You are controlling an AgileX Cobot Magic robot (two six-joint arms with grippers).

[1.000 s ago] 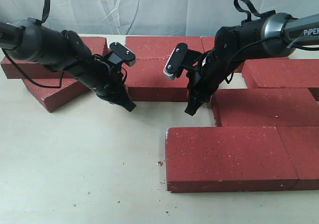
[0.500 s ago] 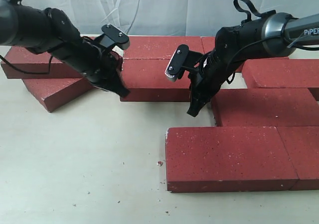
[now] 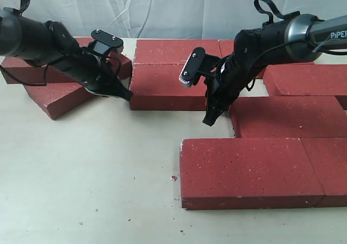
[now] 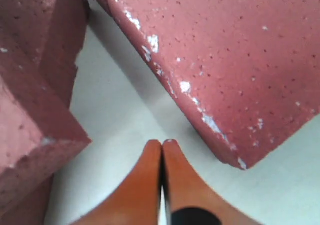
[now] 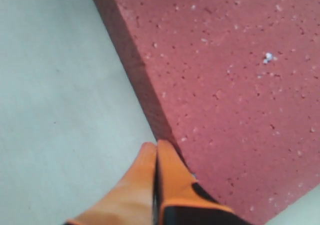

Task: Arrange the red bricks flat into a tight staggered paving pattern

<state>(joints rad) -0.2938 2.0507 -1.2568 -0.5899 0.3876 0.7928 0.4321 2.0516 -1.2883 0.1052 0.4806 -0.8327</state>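
Rough, white-flecked red bricks (image 3: pixel 249 168) crowd the bench's (image 3: pixel 81 173) far and right edges.
Both pinched shut, empty: left gripper (image 3: pixel 126 95) and right gripper (image 3: pixel 209 119) flank one brick; open bench front-left.

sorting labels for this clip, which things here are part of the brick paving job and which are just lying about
Job:
- red bricks, including the angled brick at left
- left fingers and right fingers, both shut

Lying about:
- crumbs on the table
- cloth backdrop behind
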